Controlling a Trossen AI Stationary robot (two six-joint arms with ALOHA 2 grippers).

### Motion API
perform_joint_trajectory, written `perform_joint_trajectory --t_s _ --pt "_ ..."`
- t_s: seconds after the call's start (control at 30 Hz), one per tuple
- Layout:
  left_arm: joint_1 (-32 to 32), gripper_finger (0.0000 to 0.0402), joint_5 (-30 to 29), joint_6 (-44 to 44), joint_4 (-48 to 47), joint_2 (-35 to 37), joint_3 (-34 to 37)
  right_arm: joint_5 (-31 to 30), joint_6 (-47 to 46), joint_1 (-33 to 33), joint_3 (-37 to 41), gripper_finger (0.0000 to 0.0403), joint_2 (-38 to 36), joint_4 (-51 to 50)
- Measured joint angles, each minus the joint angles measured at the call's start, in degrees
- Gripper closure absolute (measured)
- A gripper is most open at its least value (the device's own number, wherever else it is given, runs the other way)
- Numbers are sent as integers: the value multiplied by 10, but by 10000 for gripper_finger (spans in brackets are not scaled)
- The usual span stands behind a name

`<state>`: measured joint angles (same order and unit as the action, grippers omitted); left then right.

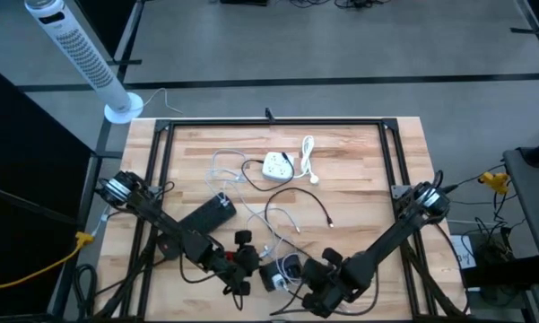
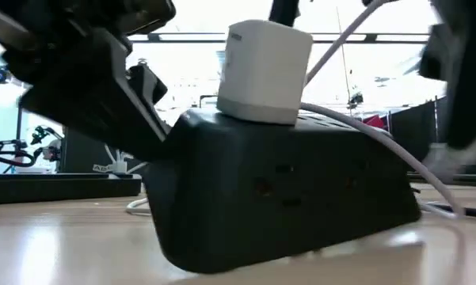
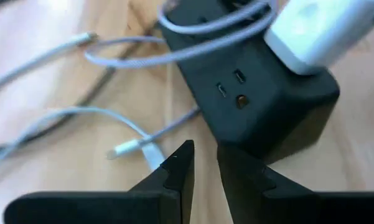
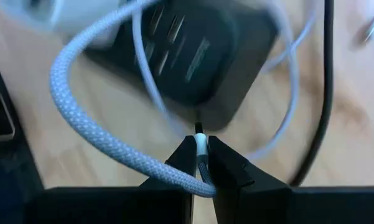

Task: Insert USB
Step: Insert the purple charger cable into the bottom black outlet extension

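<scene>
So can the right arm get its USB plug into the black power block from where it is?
Probably yes: the right gripper holds the braided USB cable with its plug aimed at the black power block, and nothing lies between them.

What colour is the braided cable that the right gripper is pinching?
Light grey-white. The braided cable shows best in the right wrist view, pinched in the right gripper.

**Even light above, glare and blur down low**

From overhead, my table [image 1: 341,179] is lit evenly and softly, with only faint shadows under my arms. At table height the bright background washes out to white, leaving the black power strip [image 2: 285,198] a dark, soft-edged silhouette and the white charger [image 2: 265,71] blurred. Through my left wrist camera the strip [image 3: 255,93] and pale cables [image 3: 130,146] smear. My right wrist camera keeps the braided cable [image 4: 99,137] sharp, the background blurred.
</scene>
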<state>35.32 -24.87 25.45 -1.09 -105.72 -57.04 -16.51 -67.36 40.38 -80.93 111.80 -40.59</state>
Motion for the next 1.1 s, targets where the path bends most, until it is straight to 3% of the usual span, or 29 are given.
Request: perform_joint_trajectory --t_s 0.13,0.4,0.73,0.87,1.1 --pt "5 339 45 8 37 -24 1 -44 38 -14 0 389 -5 -1" --pt "0 339 83 -19 94 -71 -7 -64 150 -70 -2 389 -31 -23" --pt "0 338 73 -57 106 -67 -32 -75 208 -101 -111 389 -67 -309" --pt "0 339 73 -57 109 -67 -33 -63 226 -105 -164 389 -76 -368" --pt "0 339 72 -44 95 -67 -33 -51 236 -92 -221 389 -72 -316"
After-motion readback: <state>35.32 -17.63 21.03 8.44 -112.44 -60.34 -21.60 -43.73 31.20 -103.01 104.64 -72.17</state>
